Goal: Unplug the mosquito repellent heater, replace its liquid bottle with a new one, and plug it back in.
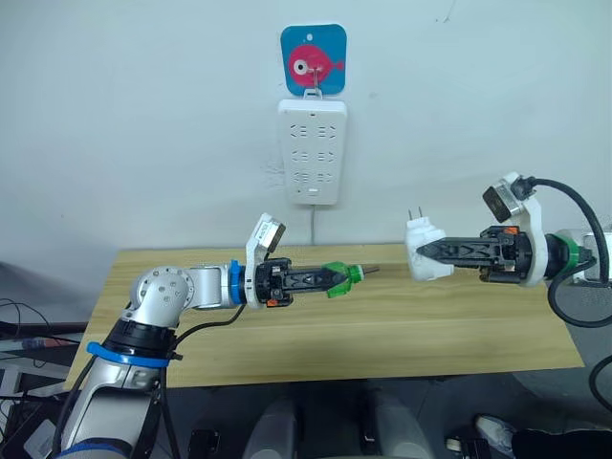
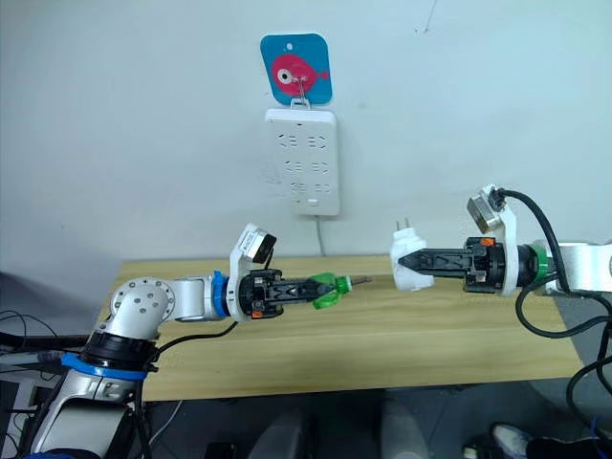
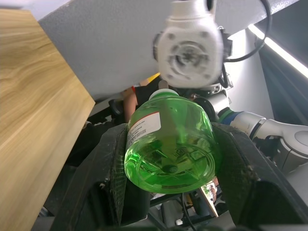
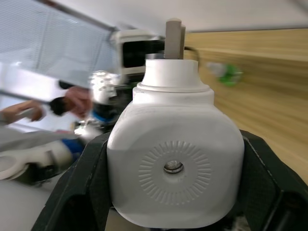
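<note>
Gripping green bottle (image 1: 342,278), left tool (image 1: 330,280); right tool (image 1: 426,252) seemingly clamped on heater (image 1: 424,251).

Bottle (image 1: 342,278) in L gripper (image 1: 330,280) faces heater (image 1: 425,252) in R gripper (image 1: 430,252), above table (image 1: 382,335); strip (image 1: 313,151) on wall behind.

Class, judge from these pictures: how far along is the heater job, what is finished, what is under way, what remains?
Done: the mosquito repellent heater is off the power strip, held in the right gripper. In hand: the left gripper holds a green liquid bottle pointed toward the heater, apart from it. Whether this bottle is the old or new one cannot be told. Left: joining a bottle and heater, then plugging back in.
</note>
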You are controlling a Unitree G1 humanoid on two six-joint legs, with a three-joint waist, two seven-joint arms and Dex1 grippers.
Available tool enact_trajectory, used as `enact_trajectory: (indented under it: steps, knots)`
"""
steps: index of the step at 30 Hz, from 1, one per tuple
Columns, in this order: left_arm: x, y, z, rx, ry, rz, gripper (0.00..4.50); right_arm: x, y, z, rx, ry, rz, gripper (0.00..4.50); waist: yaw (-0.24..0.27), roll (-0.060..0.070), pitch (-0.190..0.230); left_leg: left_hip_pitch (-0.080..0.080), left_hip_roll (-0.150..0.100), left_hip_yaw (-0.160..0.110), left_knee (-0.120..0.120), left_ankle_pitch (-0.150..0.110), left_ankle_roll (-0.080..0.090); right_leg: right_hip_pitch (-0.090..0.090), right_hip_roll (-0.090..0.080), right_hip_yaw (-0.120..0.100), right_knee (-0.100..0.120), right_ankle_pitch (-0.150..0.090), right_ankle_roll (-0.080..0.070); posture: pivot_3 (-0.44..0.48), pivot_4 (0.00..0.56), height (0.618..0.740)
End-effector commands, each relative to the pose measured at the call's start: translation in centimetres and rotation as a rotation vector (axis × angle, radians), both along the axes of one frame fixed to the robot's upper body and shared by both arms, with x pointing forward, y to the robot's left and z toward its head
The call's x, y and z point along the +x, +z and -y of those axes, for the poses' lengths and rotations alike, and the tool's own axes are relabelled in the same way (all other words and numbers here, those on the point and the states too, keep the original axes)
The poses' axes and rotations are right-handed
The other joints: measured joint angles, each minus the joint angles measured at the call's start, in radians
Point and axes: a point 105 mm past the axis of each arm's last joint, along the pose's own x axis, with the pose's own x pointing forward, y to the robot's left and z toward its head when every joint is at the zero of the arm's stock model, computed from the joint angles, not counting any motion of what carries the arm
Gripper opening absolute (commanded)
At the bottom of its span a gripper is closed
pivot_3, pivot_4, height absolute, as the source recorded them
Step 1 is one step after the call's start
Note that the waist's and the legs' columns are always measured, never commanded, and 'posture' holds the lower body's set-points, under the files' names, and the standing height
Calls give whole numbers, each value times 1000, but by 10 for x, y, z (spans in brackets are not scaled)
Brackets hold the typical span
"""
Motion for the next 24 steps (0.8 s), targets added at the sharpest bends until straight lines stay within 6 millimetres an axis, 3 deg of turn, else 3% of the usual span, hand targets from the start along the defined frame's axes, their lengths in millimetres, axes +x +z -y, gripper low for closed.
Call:
enact_trajectory:
  steps: [1,3,9,14,24]
  knots:
    - [-6,6,-4,-6,-9,53,2265,26,-55,46,-425,-206,53,2984,0,0,0,0,0,0,0,0,0,0,0,0,0,0,0,7,216,740]
    - [-7,5,-3,-4,-11,60,2265,35,-84,77,-660,-276,86,2984,0,0,0,0,0,1,0,0,0,-1,0,0,0,0,0,11,214,740]
    - [0,0,0,23,34,97,2265,38,-121,117,-881,-318,60,2984,5,1,1,0,0,3,0,2,-4,-2,-1,1,1,0,0,34,219,740]
    - [2,-6,-1,40,72,103,2265,38,-136,131,-918,-365,-11,2984,5,2,1,0,1,3,0,2,-4,-2,-1,2,1,0,0,46,222,740]
    - [-1,-10,-1,53,74,118,2265,41,-154,139,-929,-370,-64,2984,23,2,2,0,0,3,0,2,-4,-2,-1,2,0,0,0,58,234,740]
